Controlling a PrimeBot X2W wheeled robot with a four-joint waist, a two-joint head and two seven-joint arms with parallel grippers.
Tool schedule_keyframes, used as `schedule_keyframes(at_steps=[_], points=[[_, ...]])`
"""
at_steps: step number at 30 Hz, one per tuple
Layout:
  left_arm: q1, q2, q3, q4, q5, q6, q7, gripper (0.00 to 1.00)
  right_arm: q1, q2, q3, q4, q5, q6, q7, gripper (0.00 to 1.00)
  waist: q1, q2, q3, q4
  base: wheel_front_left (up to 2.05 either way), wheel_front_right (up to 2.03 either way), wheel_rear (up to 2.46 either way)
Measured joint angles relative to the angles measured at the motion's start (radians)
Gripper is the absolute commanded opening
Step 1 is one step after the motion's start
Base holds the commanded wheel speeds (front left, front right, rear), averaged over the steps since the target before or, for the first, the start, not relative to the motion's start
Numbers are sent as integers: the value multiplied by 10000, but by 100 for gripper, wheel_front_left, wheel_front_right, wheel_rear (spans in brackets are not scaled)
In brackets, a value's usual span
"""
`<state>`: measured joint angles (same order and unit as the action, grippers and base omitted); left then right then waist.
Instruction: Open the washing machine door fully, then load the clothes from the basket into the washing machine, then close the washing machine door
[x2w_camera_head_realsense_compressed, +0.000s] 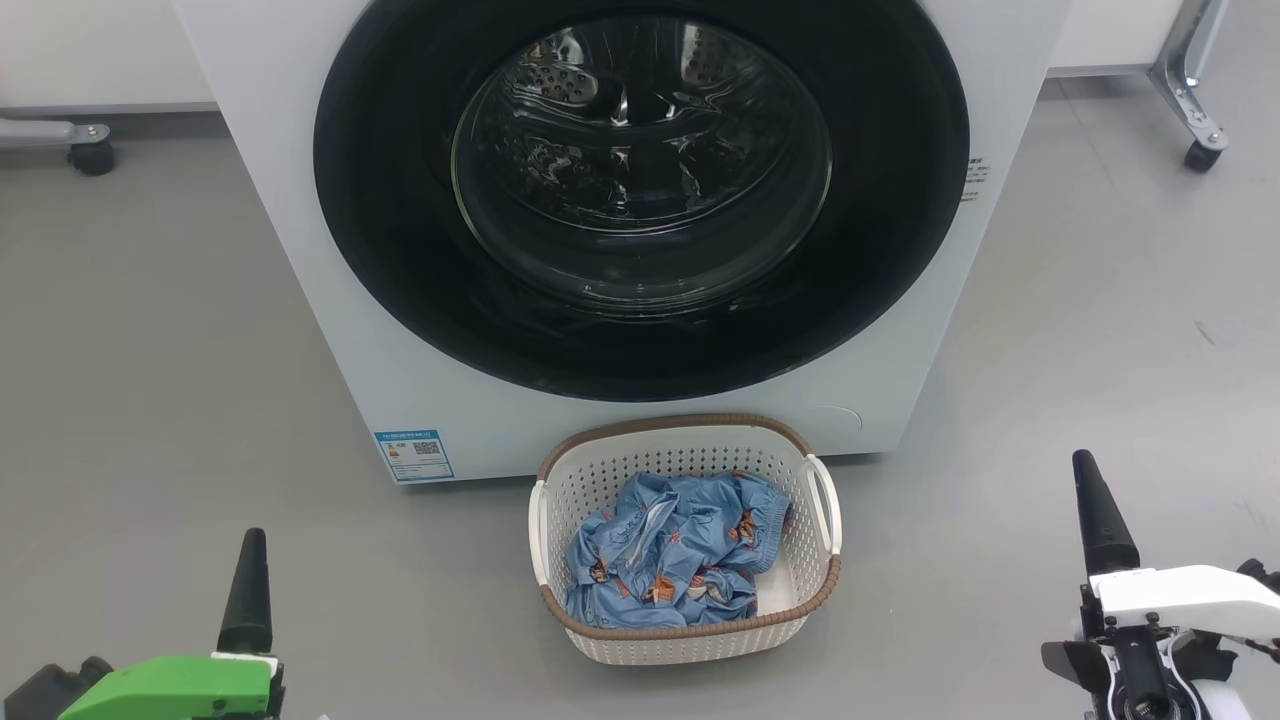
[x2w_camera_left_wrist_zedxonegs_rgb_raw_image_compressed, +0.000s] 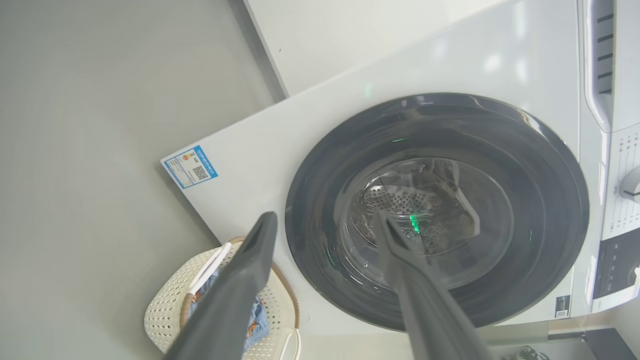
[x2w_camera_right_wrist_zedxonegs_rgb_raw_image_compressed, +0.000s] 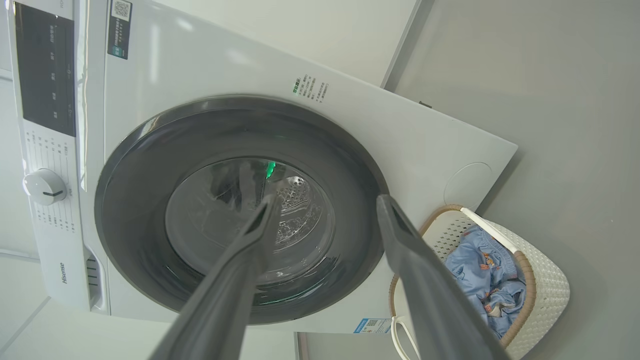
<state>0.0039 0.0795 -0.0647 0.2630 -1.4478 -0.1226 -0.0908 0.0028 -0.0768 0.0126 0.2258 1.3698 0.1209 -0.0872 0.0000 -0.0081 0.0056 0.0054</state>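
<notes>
A smooth grey floor (x2w_camera_head_realsense_compressed: 150, 330) spreads across the room, matte and evenly lit, with only soft shadows. Along its far edge stands a white wall (x2w_camera_head_realsense_compressed: 100, 50), meeting the floor at a darker grey strip. At the far left a low grey metal leg (x2w_camera_head_realsense_compressed: 40, 131) ends in a black caster (x2w_camera_head_realsense_compressed: 92, 158). At the far right a slanted metal strut (x2w_camera_head_realsense_compressed: 1180, 70) stands on a second caster (x2w_camera_head_realsense_compressed: 1203, 155). A small dark mark (x2w_camera_head_realsense_compressed: 1203, 333) lies on the floor at the right.

My left gripper (x2w_camera_left_wrist_zedxonegs_rgb_raw_image_compressed: 326, 216) and right gripper (x2w_camera_right_wrist_zedxonegs_rgb_raw_image_compressed: 327, 198): each with jaws spread wide and empty, held low at either side, pointing forward.
</notes>
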Motion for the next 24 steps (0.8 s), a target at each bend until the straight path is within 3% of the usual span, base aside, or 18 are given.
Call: schedule_keyframes(at_steps=[24], points=[[-3,31,-61,-623,4374,0,-617,100,-3,-6,134,-617,-4671,4,-642,100,0,0,77,39,0,0,0]])
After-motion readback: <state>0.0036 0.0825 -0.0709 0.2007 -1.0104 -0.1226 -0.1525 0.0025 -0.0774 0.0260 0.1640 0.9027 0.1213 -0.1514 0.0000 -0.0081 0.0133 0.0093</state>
